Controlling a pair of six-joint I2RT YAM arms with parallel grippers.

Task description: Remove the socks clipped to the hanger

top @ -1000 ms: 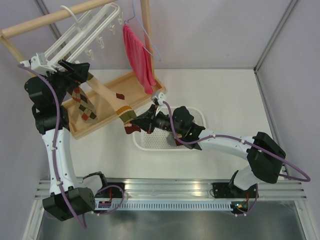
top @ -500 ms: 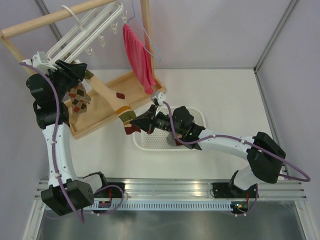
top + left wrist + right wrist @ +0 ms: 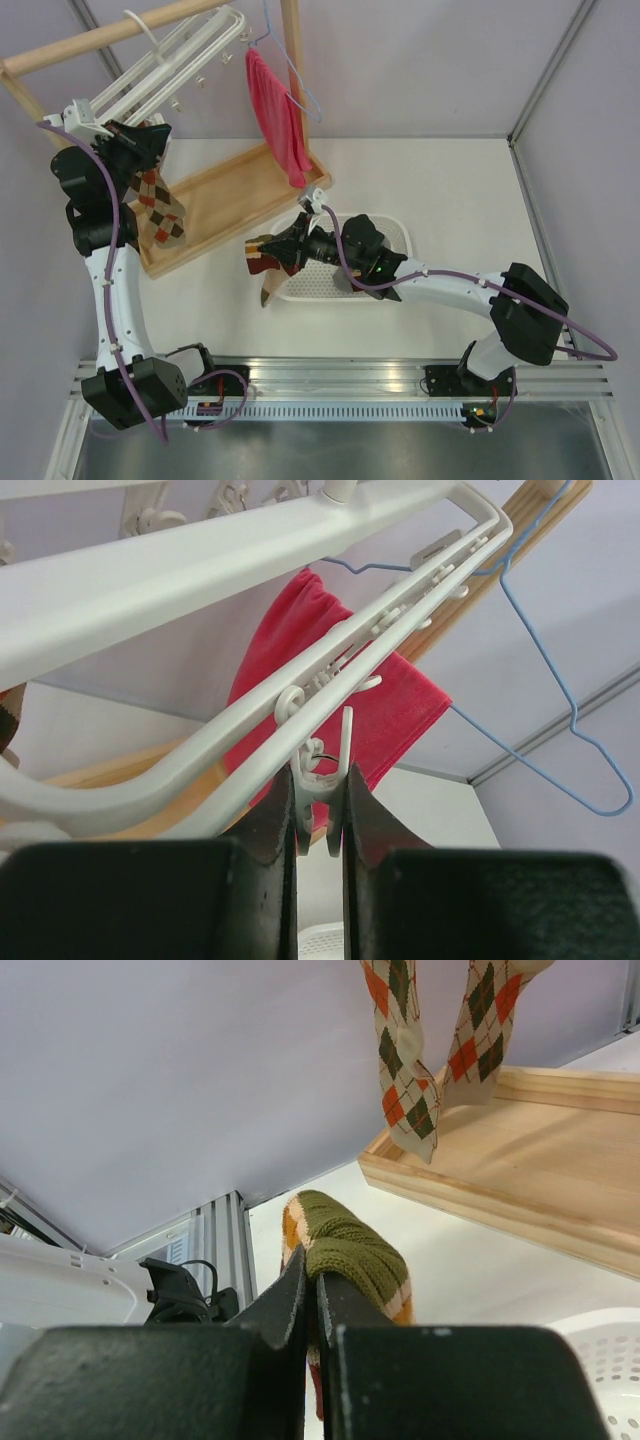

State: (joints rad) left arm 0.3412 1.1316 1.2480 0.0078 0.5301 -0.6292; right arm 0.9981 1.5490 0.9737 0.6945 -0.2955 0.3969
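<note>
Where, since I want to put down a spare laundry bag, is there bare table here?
Bare: the table to the right of and behind the white basket, and the near-left strip between that basket and the metal rail. Crowded: the back left, with the wooden tray, hanger, hanging socks and left hand.

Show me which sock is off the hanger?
The olive-toed sock pinched in the right gripper, beside the basket. The other socks hang from the hanger, where the left gripper pinches a clip.
</note>
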